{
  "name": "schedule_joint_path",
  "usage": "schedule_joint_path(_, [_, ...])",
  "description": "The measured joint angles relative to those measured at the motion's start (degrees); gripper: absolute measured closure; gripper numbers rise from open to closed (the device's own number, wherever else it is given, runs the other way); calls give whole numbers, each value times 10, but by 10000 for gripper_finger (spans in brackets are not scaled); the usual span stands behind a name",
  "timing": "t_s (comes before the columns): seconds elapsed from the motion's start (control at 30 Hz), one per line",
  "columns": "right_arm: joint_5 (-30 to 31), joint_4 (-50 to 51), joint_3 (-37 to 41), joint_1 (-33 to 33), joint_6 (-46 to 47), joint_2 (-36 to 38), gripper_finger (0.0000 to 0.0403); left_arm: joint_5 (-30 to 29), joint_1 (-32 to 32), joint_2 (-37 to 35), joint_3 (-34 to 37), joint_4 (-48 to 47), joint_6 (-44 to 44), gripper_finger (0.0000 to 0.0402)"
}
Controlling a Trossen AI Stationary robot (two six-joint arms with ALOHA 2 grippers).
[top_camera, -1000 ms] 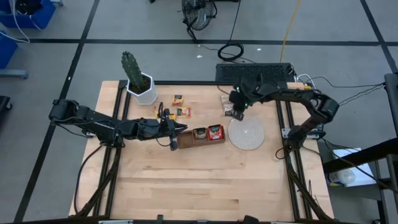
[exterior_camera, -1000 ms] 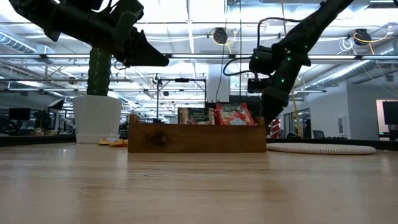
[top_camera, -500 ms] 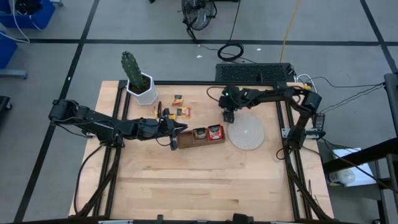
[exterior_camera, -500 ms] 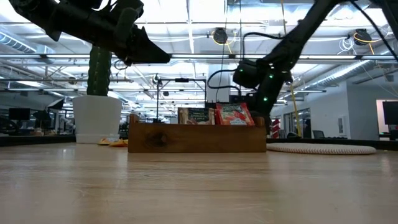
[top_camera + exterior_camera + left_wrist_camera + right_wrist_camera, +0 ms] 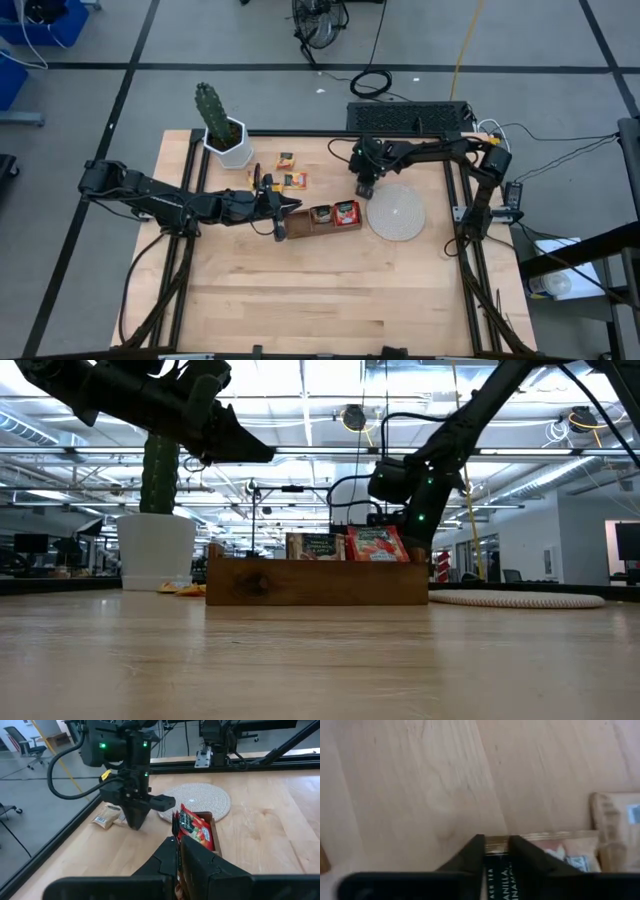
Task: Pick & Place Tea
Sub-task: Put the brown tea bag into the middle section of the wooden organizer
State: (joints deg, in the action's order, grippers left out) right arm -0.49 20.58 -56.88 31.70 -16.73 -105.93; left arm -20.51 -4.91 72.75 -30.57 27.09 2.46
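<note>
Low view first: nearest the camera stands the wooden tray (image 5: 317, 582) at the centre of the frame, with two sachets upright in it, a dark one (image 5: 314, 546) and a red one (image 5: 377, 544), so by my reading part of the sorting is done. High view shows the same tray (image 5: 318, 216) at mid frame on the bench (image 5: 330, 290), its left compartment looking unfilled, though the left tool (image 5: 277, 208) hangs over that end, pinched shut with nothing visible between its fingers. Just right of the tray lies the round woven disc (image 5: 396, 214), bare. Farther up the frame, the right tool (image 5: 364, 186) is down at the bench just above the tray's right end; in the right wrist view its fingers (image 5: 475, 851) stand narrowly apart around a dark-labelled tea sachet (image 5: 496, 865), and I judge it gripped, or all but. Beside it a tan sachet (image 5: 615, 815) still lies flat. Farther still, toward the upper left, two yellow-orange sachets (image 5: 294, 181) and (image 5: 286, 159) a partly hidden third wait near the white pot (image 5: 228, 143) of the cactus (image 5: 211, 108). So at least two are placed, one is in hand and several are left. As for writing, the held sachet reads "TEA" and "VANILLA" in pale letters, with a further word cut off; the print on the other packets is too small to read.
</note>
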Motion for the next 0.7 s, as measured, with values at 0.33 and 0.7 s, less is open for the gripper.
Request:
schedule_joint_path(0.33, [57,90,4,-13,39,72,400,0,0,0,0,0,-1,371])
schedule_joint_path(0.7, [-75,32,3,56,125,166,315,0,-1,0,0,0,-2,371])
